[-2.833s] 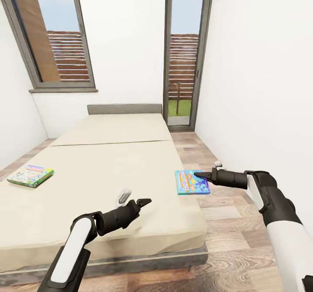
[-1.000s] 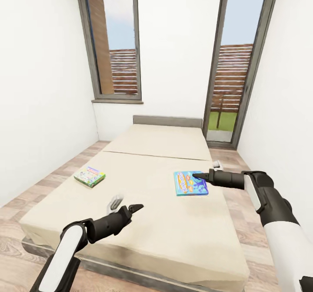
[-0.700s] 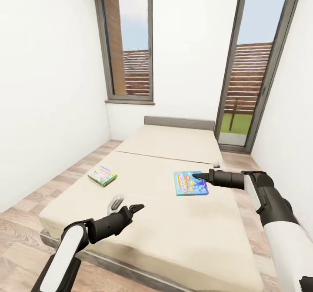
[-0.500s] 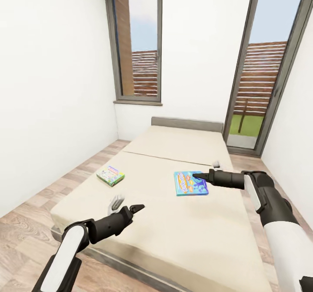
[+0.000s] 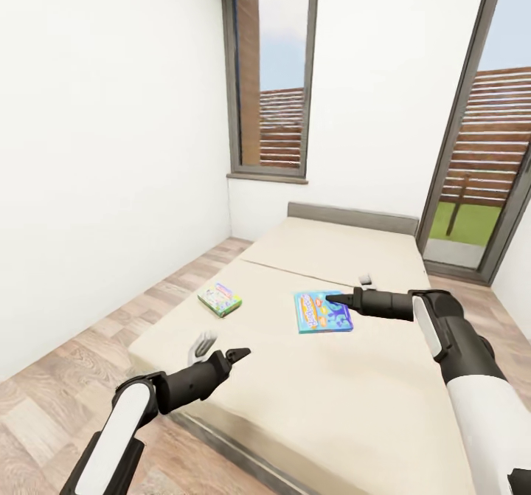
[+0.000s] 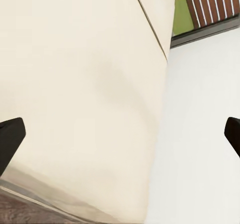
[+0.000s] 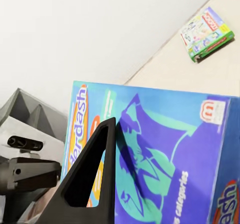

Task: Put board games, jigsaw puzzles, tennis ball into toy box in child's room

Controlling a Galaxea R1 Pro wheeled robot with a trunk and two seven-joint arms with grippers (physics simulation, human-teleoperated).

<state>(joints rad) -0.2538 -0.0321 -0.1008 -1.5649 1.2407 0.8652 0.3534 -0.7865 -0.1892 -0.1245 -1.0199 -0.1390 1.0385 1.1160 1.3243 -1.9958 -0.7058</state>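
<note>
Overhead, from the head view, the right gripper [image 5: 333, 300] is clamped on the edge of a blue board game [image 5: 322, 311], holding the flat box level in the air above the bed [image 5: 346, 392]. The left gripper [image 5: 220, 347] hangs over the bed's near corner with its two fingers spread apart and nothing between them. A second, green board game [image 5: 220, 299] lies flat on the mattress toward the left wall, well apart from both grippers.

Next, the left wrist view: only the dark fingertips [image 6: 10, 139] show at the edges, wide apart, with bare mattress between.

Lastly, the right wrist view: a black finger [image 7: 90, 179] presses on the blue box's printed face [image 7: 170, 164]; the green game [image 7: 206, 34] rests farther off on the bed.
</note>
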